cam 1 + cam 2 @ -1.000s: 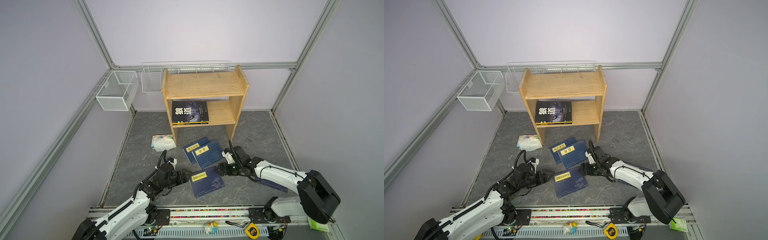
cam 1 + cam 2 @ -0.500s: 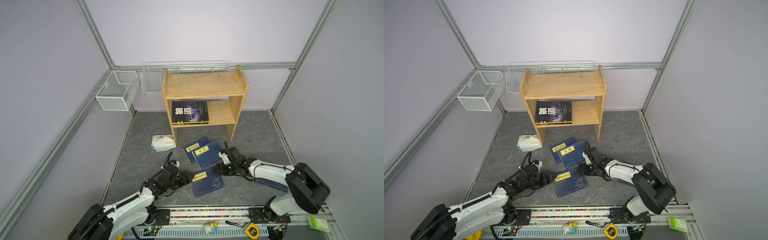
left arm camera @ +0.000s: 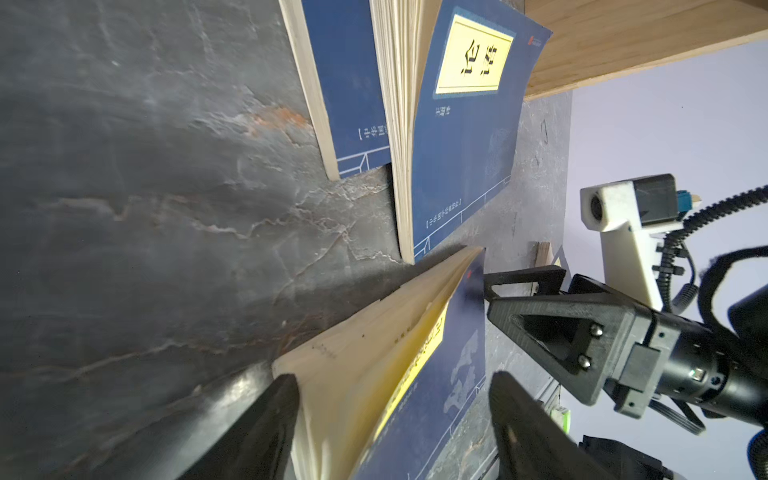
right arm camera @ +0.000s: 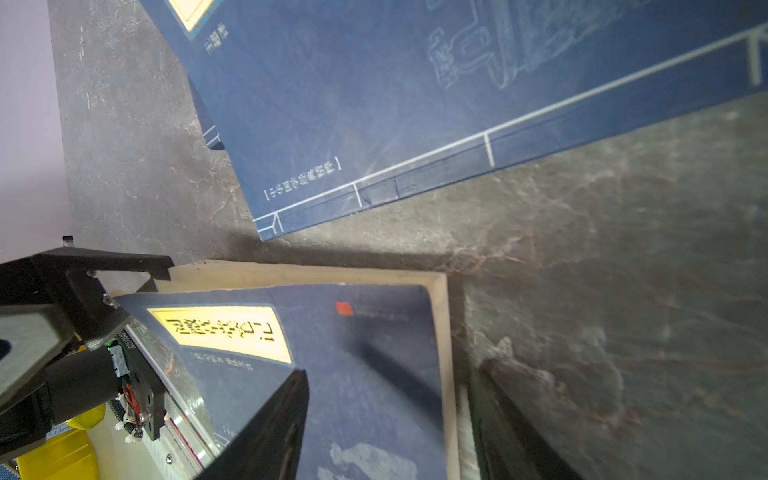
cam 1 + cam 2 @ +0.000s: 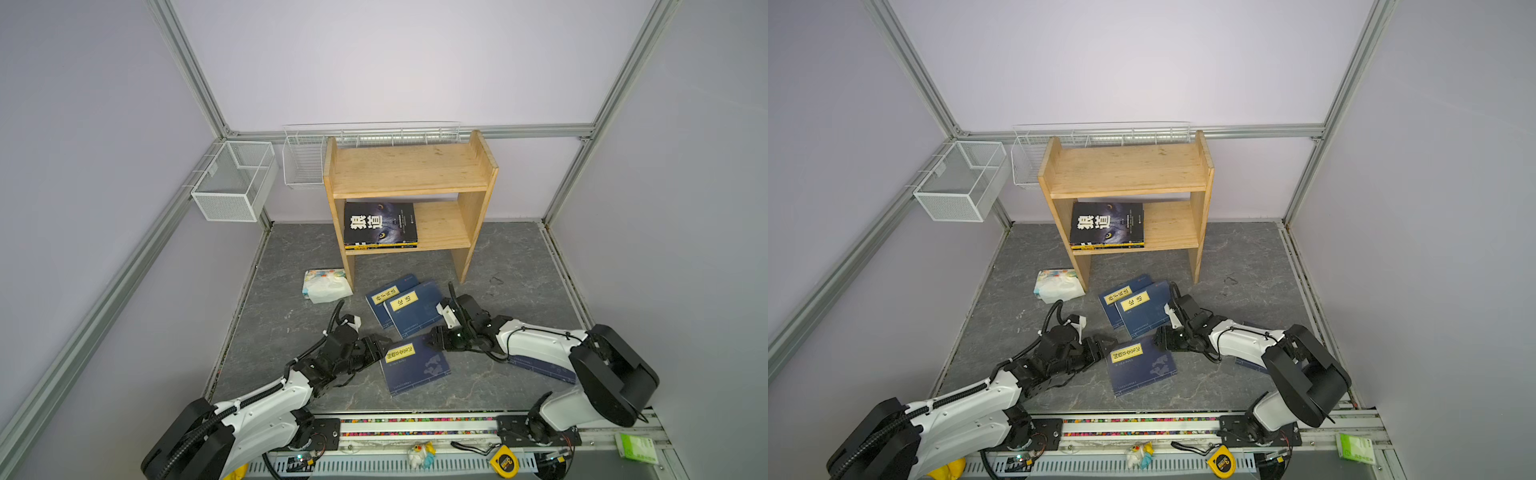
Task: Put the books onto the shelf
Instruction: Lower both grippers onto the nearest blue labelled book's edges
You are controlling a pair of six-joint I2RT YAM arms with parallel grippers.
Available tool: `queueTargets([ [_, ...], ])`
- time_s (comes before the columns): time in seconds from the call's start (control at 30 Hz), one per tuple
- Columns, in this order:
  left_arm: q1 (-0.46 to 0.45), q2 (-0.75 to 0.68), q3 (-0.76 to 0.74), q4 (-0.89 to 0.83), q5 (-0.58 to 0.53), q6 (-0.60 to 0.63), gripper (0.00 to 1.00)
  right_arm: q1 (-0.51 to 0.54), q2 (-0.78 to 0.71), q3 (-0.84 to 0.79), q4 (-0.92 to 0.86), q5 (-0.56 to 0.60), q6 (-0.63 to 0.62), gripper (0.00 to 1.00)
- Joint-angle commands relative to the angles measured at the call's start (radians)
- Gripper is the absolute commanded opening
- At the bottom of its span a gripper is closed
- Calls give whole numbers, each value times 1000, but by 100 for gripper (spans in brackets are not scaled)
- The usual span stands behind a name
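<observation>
Navy book with yellow label [image 5: 417, 368] lies flat, front centre, well short of wooden shelf [image 5: 409, 172]; left gripper [image 5: 380, 346] and right gripper [image 5: 433, 336] flank opposite edges, jaws apart, straddling its thickness (not yet pinching), likely for a two-arm lift; black book [image 5: 379, 224] already shelved

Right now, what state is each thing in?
Left fingers: apart, straddling the near blue book's edge.
Right fingers: apart, straddling the same book's other corner.
Near blue book: lying on the tabletop.
Two blue books: overlapped, flat, before the shelf.
Fourth blue book: flat, partly under the right arm.
Black book: flat on the lower board, atop a yellow one.
Tissue packet: lying beside the shelf's leg.
</observation>
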Motion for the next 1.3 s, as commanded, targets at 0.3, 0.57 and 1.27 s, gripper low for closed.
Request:
queueTargets([
  [0.3,-28,8,61,124,4,-97,67,13,74,-27,-40,6,11,60],
  [0.57,-39,-24,44,111,-8,-117,65,14,94,-26,-23,-1,15,57],
  [1.27,-43,-210,-56,-224,-105,-131,77,15,104,-14,-50,18,8,53],
])
